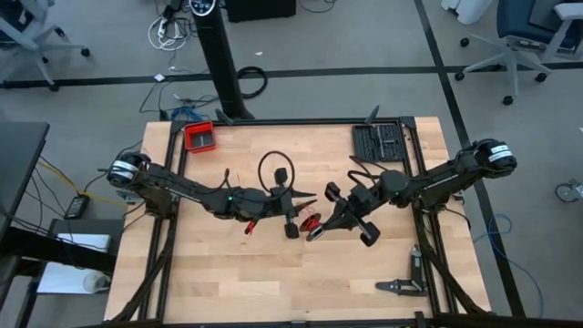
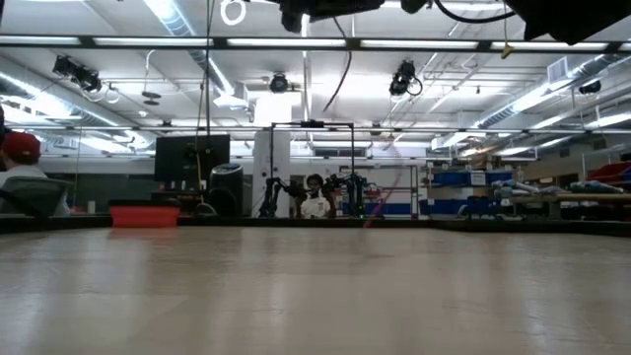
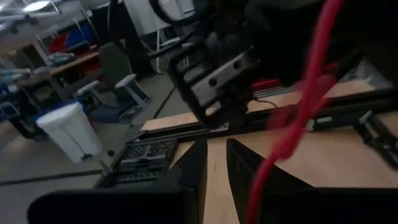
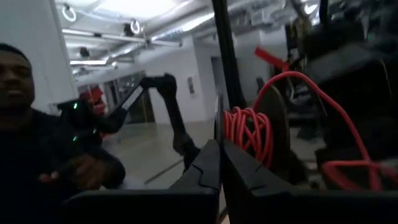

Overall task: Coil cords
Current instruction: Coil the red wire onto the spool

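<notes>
The thin red cord (image 1: 310, 221) shows as a small bundle at the table's middle, between my two grippers and lifted off the wood. In the right wrist view its coil (image 4: 249, 134) is wound about a dark spool at the right gripper's fingertips, and a loose loop (image 4: 336, 118) arcs off it. My left gripper (image 1: 293, 219) shows a narrow gap between its fingers (image 3: 216, 168). My right gripper (image 1: 315, 234) is just right of the bundle with its fingers closed together (image 4: 220, 163). A short red piece (image 1: 248, 228) shows under the left arm. My left gripper has the red cord running across the outer side of one finger (image 3: 249, 180); the strand (image 3: 308, 93) rises slanting past it, clear of the table. Nothing shows in the gap between the fingers. Whether my right gripper touches the cord, I cannot tell.
A black cable loop (image 1: 274, 169) lies just beyond the left gripper. A red tray (image 1: 199, 137) stands at the far left and a black tool tray (image 1: 381, 142) at the far right. A black tool (image 1: 401, 285) lies near the front right. A person (image 4: 37, 143) is beyond the table.
</notes>
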